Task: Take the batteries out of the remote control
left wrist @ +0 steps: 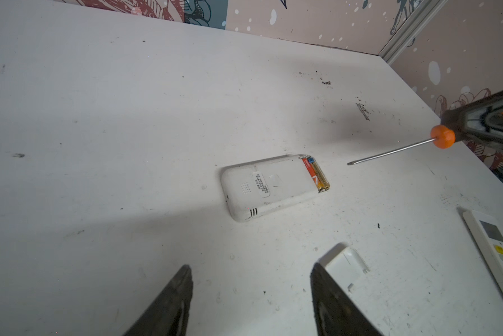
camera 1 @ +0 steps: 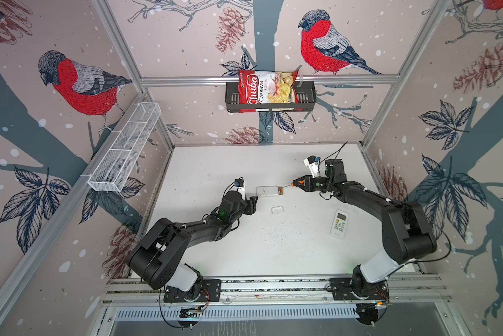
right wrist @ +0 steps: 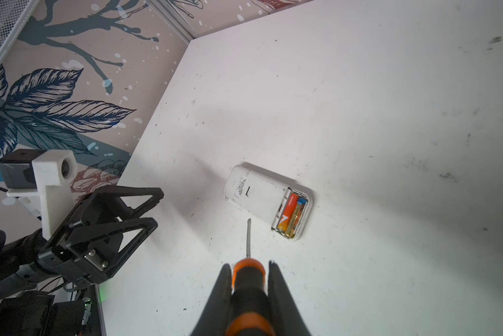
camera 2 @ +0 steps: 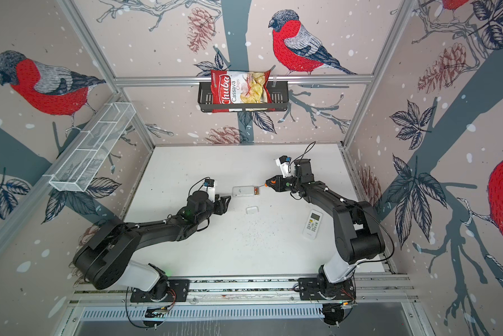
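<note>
Your left claw [left wrist: 250, 270] hangs half open and empty just left of the remote control [camera 1: 269, 191] on the table [camera 1: 215, 174]; the batteries [left wrist: 317, 177] sit in its uncovered right end, and your right claw [right wrist: 250, 266], clamped on the screwdriver [left wrist: 390, 151], holds the tip just beside them, not touching.

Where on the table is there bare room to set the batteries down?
Bare: the table from the open remote to the back wall, and the middle between loose cover and arm bases. Crowded: between screwdriver, remote and left gripper.
</note>
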Available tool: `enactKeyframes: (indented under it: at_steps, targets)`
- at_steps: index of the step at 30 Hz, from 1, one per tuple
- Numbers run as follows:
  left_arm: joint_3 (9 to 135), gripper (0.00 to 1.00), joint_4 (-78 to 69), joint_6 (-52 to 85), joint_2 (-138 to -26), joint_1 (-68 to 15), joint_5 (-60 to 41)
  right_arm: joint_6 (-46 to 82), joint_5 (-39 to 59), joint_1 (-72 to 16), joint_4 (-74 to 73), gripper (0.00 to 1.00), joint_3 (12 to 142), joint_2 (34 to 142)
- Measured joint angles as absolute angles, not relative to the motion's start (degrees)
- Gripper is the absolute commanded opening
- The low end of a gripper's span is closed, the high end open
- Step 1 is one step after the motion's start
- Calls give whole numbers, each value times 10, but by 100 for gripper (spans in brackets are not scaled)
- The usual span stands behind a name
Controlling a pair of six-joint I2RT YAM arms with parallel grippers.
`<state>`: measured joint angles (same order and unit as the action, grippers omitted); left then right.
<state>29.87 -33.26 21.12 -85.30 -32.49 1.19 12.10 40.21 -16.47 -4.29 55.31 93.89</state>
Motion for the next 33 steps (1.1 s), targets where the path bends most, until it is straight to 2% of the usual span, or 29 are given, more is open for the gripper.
enactKeyframes:
  at_steps: [9, 17, 33]
  targets:
    - [343, 59, -331, 240, -911, -255, -86, 44, 378, -165, -24, 0, 568, 957]
    - [385, 58, -322, 252, -979, -246, -191, -14, 336, -173, -1, 0, 570, 964]
    - [406, 58, -304, 250, -1008, -245, -212, -40, 316, -190, 10, 0, 575, 977]
